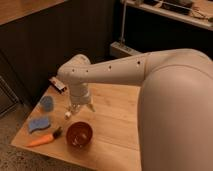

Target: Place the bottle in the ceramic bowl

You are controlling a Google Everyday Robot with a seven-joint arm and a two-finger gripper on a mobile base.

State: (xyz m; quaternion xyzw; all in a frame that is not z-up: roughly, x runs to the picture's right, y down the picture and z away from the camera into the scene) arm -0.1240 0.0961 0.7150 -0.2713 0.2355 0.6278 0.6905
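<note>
Wooden tabletop (117,127), pale grain, rectangular, set against a dark wall.

Arm (115,70): smooth white shell, rounded, with a row of small dark dots along its length. It reaches in from the right over the middle of the tabletop.

Pincer (81,108): points down, well above the wood behind the bowl. Its two fingers stand wide apart with nothing between them.

Bottle (67,115): tiny, whitish, stubby cylinder. It sits on the tabletop below the pincer and to the cup side, and just behind the bowl's rim, outside it. Cannot tell whether a finger touches it.

Bowl (80,135): round, glossy reddish-brown ceramic, near the front edge.

Carrot (44,140): orange, tapered, lying flat beside the bowl.

Sponge (39,123): blue, flat, soft-edged.

Cup (46,103): small, blue, upright.

Packet (58,84): small, reddish and white, at the far edge.
</note>
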